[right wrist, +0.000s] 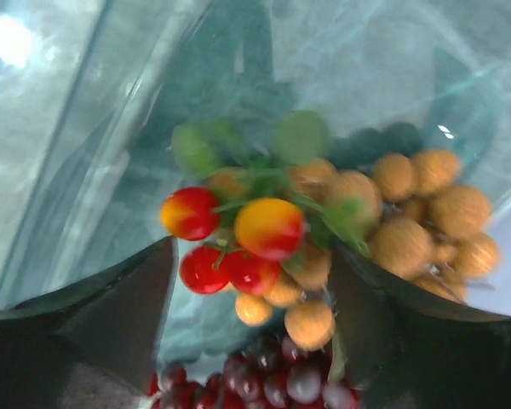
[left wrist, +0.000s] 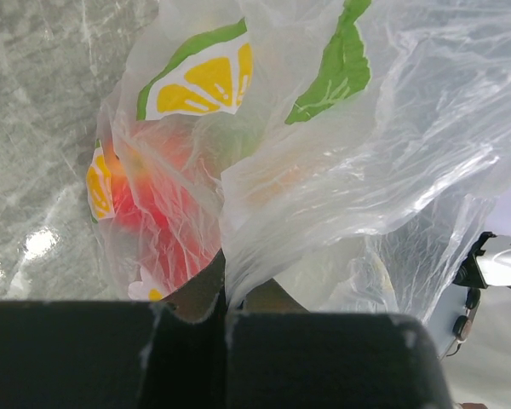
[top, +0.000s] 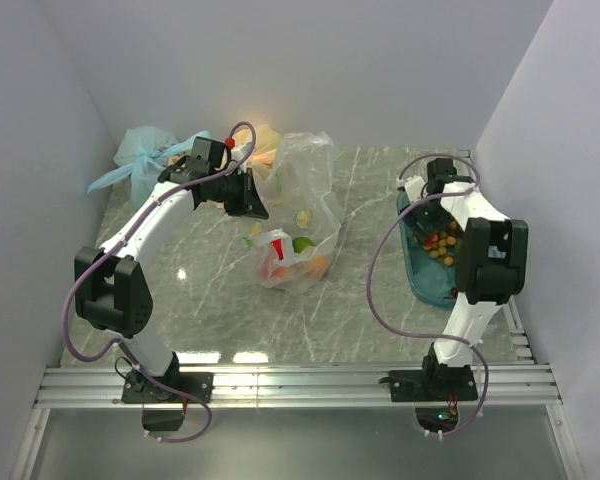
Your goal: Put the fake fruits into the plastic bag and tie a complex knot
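Mid-table, toward the far edge, your left gripper (left wrist: 224, 294) is pinched tight on the bag (left wrist: 349, 170), fruits (left wrist: 153, 200) inside. By the right edge your right gripper (right wrist: 254, 285) sits wide astride a fruit cluster (right wrist: 268, 228) in the tray (top: 420, 287).

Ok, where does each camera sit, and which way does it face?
Top external: above and behind the bases, looking down at the table; both arms show.
Left wrist: on the left hand, facing the plastic bag it pinches shut; dark fingers at bottom.
Right wrist: on the right hand, looking into the teal tray at fake fruits; open fingers either side.
Shared: top and left wrist show the bag; top and right wrist the tray.
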Controlling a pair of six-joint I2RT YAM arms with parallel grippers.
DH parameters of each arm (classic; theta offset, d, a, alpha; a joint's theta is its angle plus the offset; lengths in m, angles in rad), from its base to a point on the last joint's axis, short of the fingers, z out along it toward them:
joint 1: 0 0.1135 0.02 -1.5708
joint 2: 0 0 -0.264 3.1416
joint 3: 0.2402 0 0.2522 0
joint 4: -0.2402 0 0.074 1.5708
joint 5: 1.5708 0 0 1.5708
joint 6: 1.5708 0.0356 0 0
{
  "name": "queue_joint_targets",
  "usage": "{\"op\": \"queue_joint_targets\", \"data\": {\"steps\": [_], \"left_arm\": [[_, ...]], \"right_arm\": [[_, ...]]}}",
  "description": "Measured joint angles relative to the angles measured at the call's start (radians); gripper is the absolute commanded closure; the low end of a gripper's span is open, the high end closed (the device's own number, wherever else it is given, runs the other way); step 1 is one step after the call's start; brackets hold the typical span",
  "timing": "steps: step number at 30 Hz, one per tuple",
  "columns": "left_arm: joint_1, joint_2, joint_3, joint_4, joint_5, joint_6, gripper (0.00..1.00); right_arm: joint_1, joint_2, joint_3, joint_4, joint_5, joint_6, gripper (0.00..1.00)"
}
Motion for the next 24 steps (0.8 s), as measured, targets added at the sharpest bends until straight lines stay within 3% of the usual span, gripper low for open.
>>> {"op": "queue_joint_targets", "data": {"steps": [6,10,16,24], "left_arm": [[0.0,0.0,-0.006,0.0,0.0,-0.002,1.0],[0.0,0.0,-0.006,0.0,0.0,-0.002,0.99],[0.0,0.0,-0.006,0.0,0.0,0.0,0.99],[0.0,0.002,-0.006,-0.002,0.002,0.008,0.99]], "right_arm": [[0.0,0.084,0.035,0.013,0.017,-0.016,0.64],[-0.003,0.077,0.064,-0.001,0.008,-0.014,0.76],[-0.006,-0.041,0.123,-0.106,-0.042,0.015,0.85],[-0.013,-0.217,0.41,-0.275,-0.208,0.082,0.87]]}}
